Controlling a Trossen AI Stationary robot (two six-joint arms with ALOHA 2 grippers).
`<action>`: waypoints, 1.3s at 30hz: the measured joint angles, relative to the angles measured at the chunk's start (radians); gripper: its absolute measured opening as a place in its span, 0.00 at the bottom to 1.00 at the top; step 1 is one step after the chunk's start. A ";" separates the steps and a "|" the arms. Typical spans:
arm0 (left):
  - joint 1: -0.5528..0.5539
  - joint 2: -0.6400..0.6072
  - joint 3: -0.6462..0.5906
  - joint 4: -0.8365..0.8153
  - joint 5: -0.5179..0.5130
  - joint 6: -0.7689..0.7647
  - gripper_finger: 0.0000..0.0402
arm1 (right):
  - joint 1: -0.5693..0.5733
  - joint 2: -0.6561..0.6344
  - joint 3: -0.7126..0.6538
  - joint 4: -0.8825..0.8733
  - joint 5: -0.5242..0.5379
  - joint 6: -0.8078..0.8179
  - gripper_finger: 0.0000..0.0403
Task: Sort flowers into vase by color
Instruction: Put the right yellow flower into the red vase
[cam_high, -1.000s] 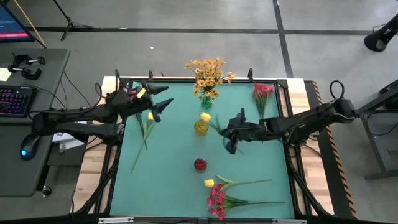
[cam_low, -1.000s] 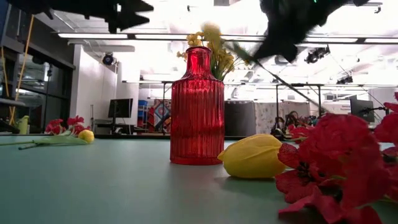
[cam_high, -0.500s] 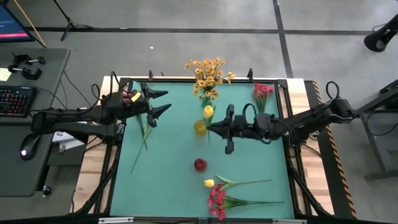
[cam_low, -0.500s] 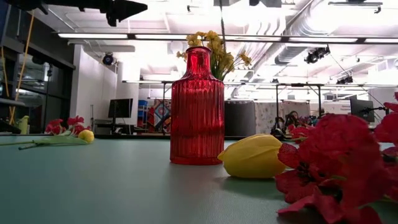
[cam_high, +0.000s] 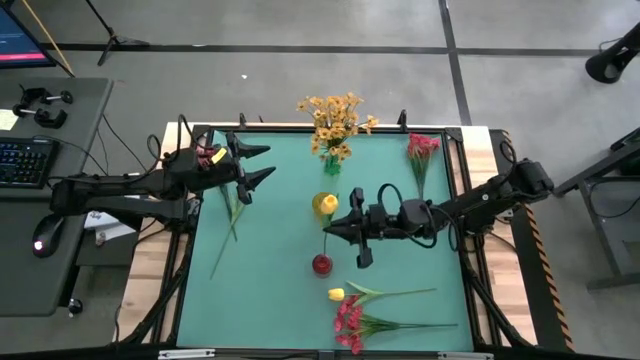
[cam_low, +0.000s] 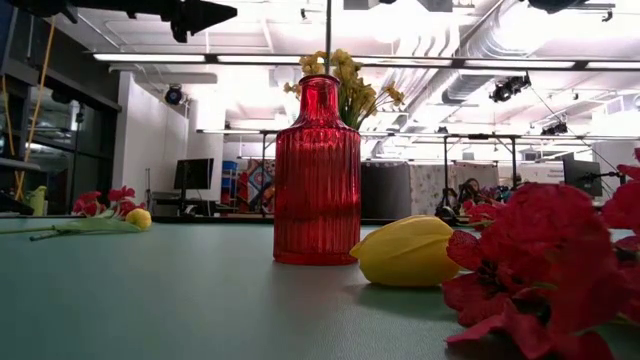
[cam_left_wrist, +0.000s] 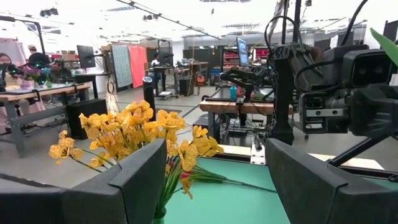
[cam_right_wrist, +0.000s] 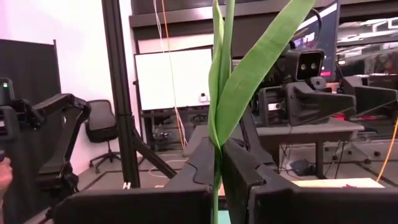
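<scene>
1. Right now the right gripper (cam_high: 338, 226) is clenched on the long thin green stalk of a yellow tulip-like bud (cam_high: 326, 203); the right wrist view shows its two dark fingers (cam_right_wrist: 205, 163) pressed together around the stalk and a broad green leaf (cam_right_wrist: 255, 62).
2. Seen from above, the stem hangs from the claw with its bud beyond the fingertips and its lower end reaching toward the ribbed red glass vase (cam_high: 322, 264), which stands just past the claw on the green table (cam_high: 270, 290).
3. Well apart from this claw, at the table's far edge, a vase of orange-yellow small-blossom sprays (cam_high: 334, 122) is already filled; pink-red clusters (cam_high: 421, 148) lie off to the arm's side.
4. In front of the red vase, away from the claw, another yellow bud (cam_high: 336, 294) and a red-pink bunch (cam_high: 350, 322) lie waiting.
5. My reading: the step in hand is carrying the yellow tulip to a vase. Red glass seems the target, so the next move calls for lowering the stalk tip straight into its narrow neck before letting go.
6. Meanwhile the left gripper (cam_high: 262, 163) hovers with its jaws released, empty, above a flower (cam_high: 236, 205) lying near the left edge.
</scene>
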 joint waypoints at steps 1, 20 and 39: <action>0.000 0.000 0.000 -0.001 0.000 0.000 0.65 | 0.001 0.000 0.000 0.001 -0.002 0.002 0.00; 0.000 0.000 0.000 -0.001 -0.001 0.000 0.65 | 0.044 0.046 0.000 0.033 0.019 -0.047 0.00; 0.000 0.000 0.000 -0.011 -0.001 0.000 0.65 | 0.050 0.088 0.000 -0.013 0.002 0.032 0.02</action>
